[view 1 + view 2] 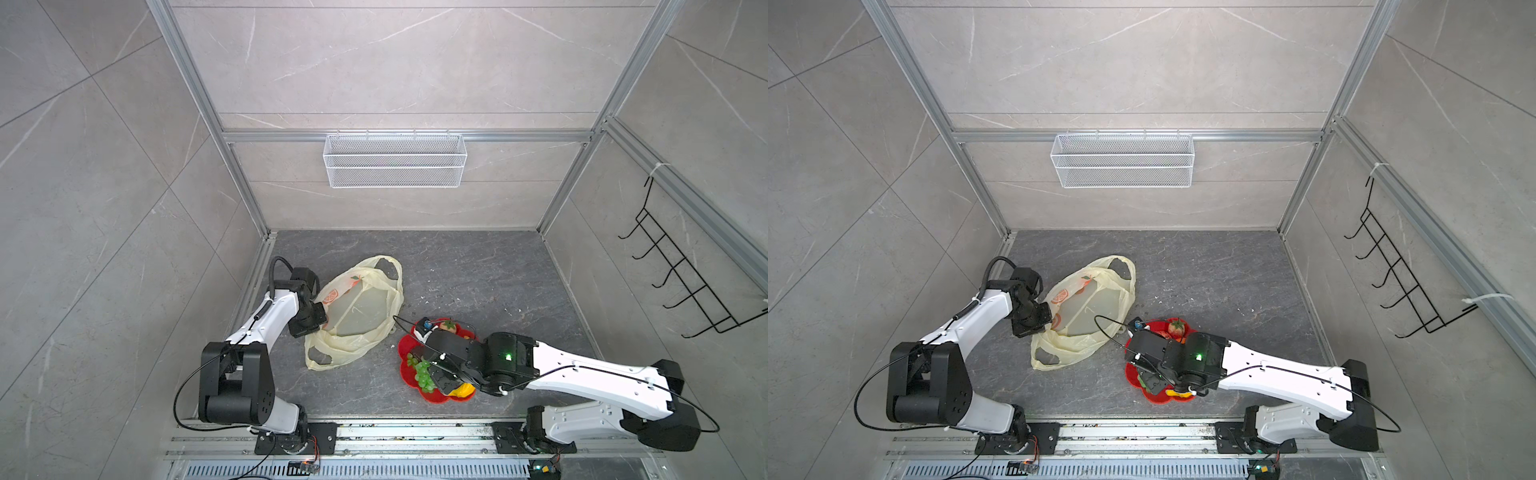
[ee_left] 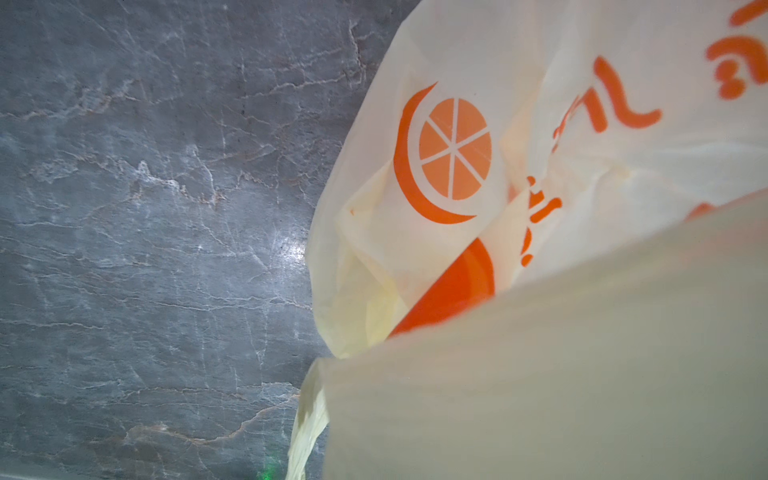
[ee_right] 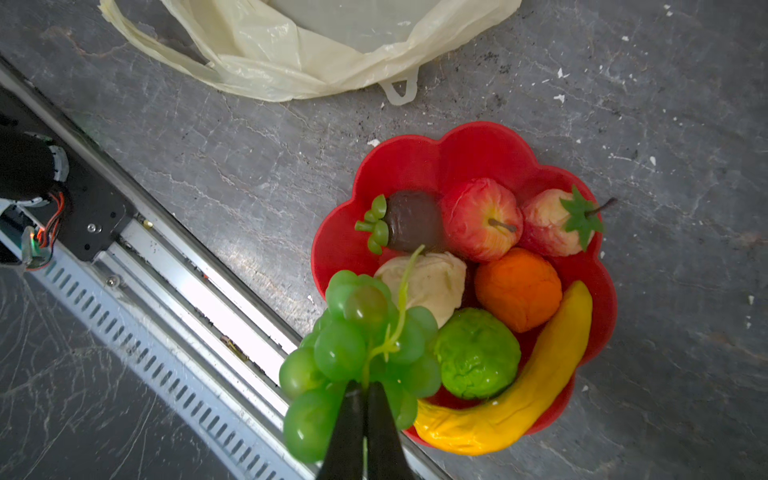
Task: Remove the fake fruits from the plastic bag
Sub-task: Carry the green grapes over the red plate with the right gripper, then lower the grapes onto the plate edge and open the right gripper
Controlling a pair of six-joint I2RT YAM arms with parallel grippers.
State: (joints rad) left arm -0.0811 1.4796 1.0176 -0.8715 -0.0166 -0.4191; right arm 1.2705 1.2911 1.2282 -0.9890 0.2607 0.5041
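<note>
Dangling green plastic grape bunch by stem from closed right gripper, over rim of red flower-shaped plate; pinching pale-yellow plastic bag in closed left gripper.

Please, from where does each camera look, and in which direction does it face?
Both top views: high above the rail, facing down and toward the back; the left arm and right arm show whole, bag on the left, plate on the right.
Left wrist: low over the floor, facing the bag's printed side; none of its arm shows.
Right wrist: above the plate, facing down; the right gripper shows, shut on the grapes.
Shared: top views and right wrist both show bag and plate.
</note>
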